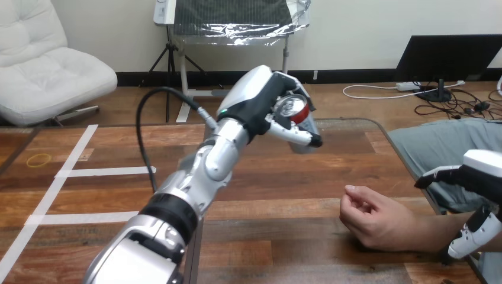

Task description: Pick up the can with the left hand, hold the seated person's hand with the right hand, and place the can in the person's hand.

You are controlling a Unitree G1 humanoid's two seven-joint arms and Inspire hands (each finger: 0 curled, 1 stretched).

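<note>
Left hand [260, 100] curled tight round the can [292, 109], raised over the far middle of the tabletop [89, 195]; person's hand [373, 216] loosely closed near the right edge; right hand [479, 174] beside its wrist [427, 228], grip uncertain; carry step, seemingly; next: that palm opened, can lowered in.

The left hand [260, 97] is black, with a rounded white shell [251, 83] on its back and black-and-white fingers [296, 134]. Behind it, the silver forearm [216, 160] carries a black ribbed band [171, 214]. The right hand [480, 174] shows white shells over black.
</note>
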